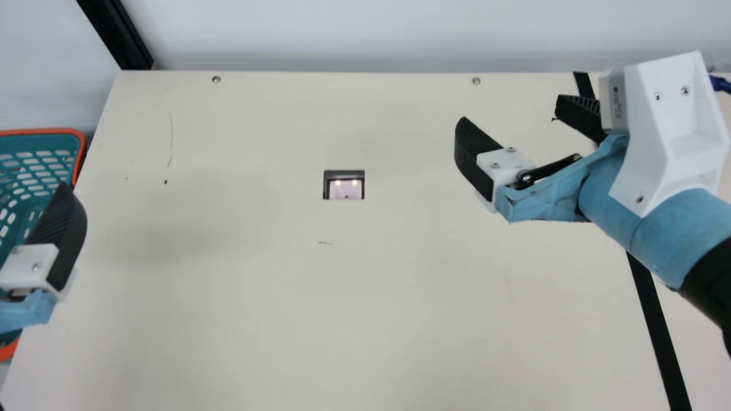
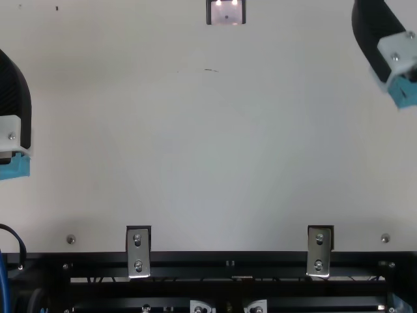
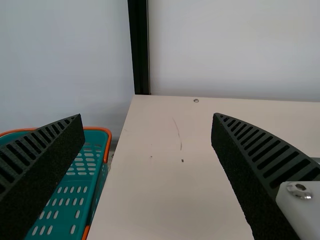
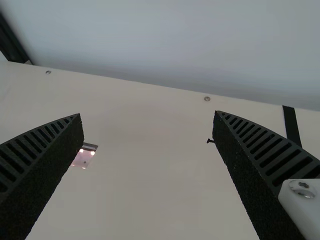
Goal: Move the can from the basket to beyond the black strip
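In the main view, the left gripper (image 1: 60, 234) overlaps the basket (image 1: 65, 162), while the black strip (image 1: 657, 337) passes beneath the right gripper's (image 1: 511, 111) arm. The top view shows part of each gripper over the table (image 2: 215, 150). In the left wrist view, its jaws stand wide apart, the basket partly behind one. The right wrist view has its jaws likewise spread, the strip beyond one.
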Motion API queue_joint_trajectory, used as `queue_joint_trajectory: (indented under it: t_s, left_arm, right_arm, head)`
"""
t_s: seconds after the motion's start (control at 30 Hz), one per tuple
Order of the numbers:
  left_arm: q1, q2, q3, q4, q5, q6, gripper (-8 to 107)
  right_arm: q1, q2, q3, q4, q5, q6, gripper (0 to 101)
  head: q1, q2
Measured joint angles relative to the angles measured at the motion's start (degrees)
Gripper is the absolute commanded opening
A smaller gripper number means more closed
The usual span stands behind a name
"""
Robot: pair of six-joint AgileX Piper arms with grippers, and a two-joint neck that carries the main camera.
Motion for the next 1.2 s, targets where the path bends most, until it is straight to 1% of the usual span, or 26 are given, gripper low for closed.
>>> queue_joint_trajectory:
  t_s: [0.1,0.4,0.53,0.63,0.73,0.9,1.03,1.2]
  left_arm:
    - [0.0,0.0,0.0,0.0,0.0,0.0,90]
    - [0.0,0.0,0.0,0.0,0.0,0.0,90]
    - [0.0,0.4,-0.5,1.0,-0.7,-0.4,90]
    - [0.3,0.1,-0.7,1.8,-0.9,-0.7,90]
    - [0.6,-0.9,-0.7,2.3,-0.8,-0.9,90]
    - [0.9,-4.0,-0.5,2.8,1.5,-1.8,90]
    - [0.6,-8.0,-0.5,2.8,4.9,-3.0,90]
    - [-0.7,-13.4,-1.3,2.3,11.2,-4.9,90]
  right_arm:
    - [-0.2,-1.3,0.9,-2.2,0.8,0.6,101]
    - [-0.2,-1.4,0.9,-2.4,0.6,0.6,101]
    - [-0.7,-1.4,0.9,-3.6,0.4,2.2,101]
    - [-1.6,-2.4,1.2,-4.5,-0.4,3.7,101]
    - [-2.3,-4.3,2.7,-5.0,-0.8,5.2,101]
    - [-2.9,-9.2,6.0,-5.4,-0.7,7.2,101]
    - [-3.3,-13.5,9.0,-5.4,-0.2,8.4,101]
    - [-4.2,-19.9,12.9,-5.5,1.6,9.8,101]
  head:
    - [-0.3,0.0]
    - [-0.3,0.0]
    - [-0.3,0.0]
    - [-0.3,0.0]
    - [-0.3,0.0]
    - [-0.3,0.0]
    - [-0.3,0.0]
    - [-0.3,0.0]
